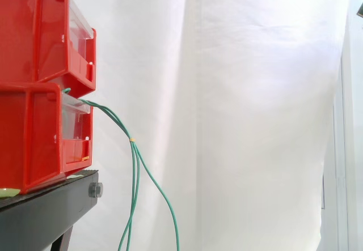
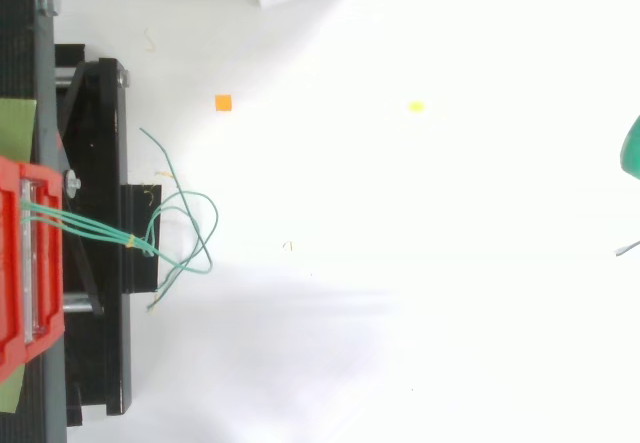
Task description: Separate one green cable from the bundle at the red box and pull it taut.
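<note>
Several green cables [image 1: 132, 140] are hanging slack from the red box [image 1: 34, 137], banded together; hand [image 2: 632, 148] is sitting well apart, can't tell its grip.

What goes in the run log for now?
green cables: bound by yellow tie, hanging slack from lower red bin | none separated | hand: at top-view edge, far from cables

Red bins [image 1: 34, 41]: glossy moulded plastic w/ clear plastic fronts. Green cables [image 1: 136, 171]: smooth plastic sheath. Stand [image 1: 51, 211]: matt blk metal, shiny steel bolt [image 1: 95, 190]. Curtain [image 1: 255, 92]: white cloth, creased.
</note>
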Controlling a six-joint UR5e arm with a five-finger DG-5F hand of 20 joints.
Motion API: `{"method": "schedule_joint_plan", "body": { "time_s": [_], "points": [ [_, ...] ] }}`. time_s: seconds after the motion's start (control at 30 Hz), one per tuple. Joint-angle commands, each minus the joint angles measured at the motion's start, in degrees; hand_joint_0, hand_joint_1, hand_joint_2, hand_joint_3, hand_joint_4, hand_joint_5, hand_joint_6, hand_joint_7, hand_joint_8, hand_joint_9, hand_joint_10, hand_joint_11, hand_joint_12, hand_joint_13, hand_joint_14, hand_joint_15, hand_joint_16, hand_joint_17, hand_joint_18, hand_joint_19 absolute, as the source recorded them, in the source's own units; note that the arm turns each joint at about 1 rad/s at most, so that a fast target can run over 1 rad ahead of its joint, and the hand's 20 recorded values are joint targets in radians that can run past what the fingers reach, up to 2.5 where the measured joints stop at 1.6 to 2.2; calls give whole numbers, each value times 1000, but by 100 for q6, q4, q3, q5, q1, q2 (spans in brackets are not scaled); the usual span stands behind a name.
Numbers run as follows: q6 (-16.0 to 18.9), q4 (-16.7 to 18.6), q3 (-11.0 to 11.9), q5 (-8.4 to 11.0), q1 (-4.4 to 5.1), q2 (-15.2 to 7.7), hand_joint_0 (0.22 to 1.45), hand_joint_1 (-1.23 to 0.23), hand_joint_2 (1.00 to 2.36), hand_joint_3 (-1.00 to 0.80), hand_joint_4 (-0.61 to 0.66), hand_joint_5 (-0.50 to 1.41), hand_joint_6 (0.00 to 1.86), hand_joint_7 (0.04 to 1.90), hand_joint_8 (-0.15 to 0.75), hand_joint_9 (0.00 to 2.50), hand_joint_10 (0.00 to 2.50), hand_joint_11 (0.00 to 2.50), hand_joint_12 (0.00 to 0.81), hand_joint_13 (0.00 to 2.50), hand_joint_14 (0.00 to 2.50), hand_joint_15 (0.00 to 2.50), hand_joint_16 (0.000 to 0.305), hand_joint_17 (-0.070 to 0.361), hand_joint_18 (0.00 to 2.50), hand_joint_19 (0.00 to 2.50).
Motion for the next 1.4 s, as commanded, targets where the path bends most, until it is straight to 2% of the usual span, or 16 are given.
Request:
{"method": "schedule_joint_plan", "body": {
  "time_s": [0.0,0.17,0.3,0.47,0.53,0.6,0.63,0.67,0.7,0.8,0.87,0.97,1.13,1.23,1.37],
  "points": [
    [16,167,4,75,3,-158,284,-430,1000,-500,221,-179,502,714,363,1033,12,544,486,1007,15,636,108,243,1467,273],
    [95,466,31,57,-14,-475,285,-431,1000,-500,225,-177,502,714,364,1051,12,547,495,1038,15,653,107,240,1522,282],
    [183,624,40,48,-23,-615,285,-436,1000,-500,234,-173,502,712,356,1084,15,567,493,1065,15,669,106,239,1538,295],
    [130,774,48,75,12,-747,286,-440,1000,-500,230,-172,502,703,357,1081,15,550,494,1077,17,675,106,239,1538,295],
    [86,818,101,119,38,-888,286,-443,1000,-500,231,-172,502,703,356,1079,12,548,493,1078,15,667,106,239,1538,297],
    [77,809,312,136,47,-1160,287,-446,1000,-500,230,-171,502,704,356,1077,12,549,493,1080,16,674,105,237,1543,292],
    [77,809,312,136,47,-1160,287,-449,1000,-500,231,-171,502,703,358,1074,14,537,495,1082,17,674,105,237,1543,292],
    [86,783,479,110,47,-1319,288,-447,1000,-500,233,-171,502,705,362,1073,14,540,494,1086,15,673,105,236,1552,287],
    [86,695,743,75,47,-1512,288,-448,1000,-500,229,-171,502,704,358,1073,14,535,494,1088,17,672,104,235,1555,280],
    [104,484,1015,-4,21,-1793,289,-448,1000,-500,232,-169,502,707,361,1073,12,541,492,1092,15,667,103,232,1549,277],
    [148,290,1446,-136,-23,-2224,289,-448,1000,-500,229,-169,502,704,360,1075,12,542,492,1091,16,668,103,232,1540,271],
    [218,308,1701,-233,-67,-2531,289,-447,1000,-500,234,-168,502,707,353,1074,12,539,491,1085,16,671,102,228,1508,257],
    [323,413,1903,-374,-137,-2874,290,-448,1000,-500,230,-168,502,703,356,1016,11,521,480,916,16,596,101,228,1255,206],
    [306,624,1903,-356,-137,-2874,290,-447,1000,-500,226,-168,502,701,355,1009,11,518,479,907,16,595,101,227,1229,206],
    [262,659,1903,-365,-146,-2874,292,-444,1000,-500,223,-168,502,704,355,1004,14,513,477,893,14,588,100,226,1196,204]
  ]
}}
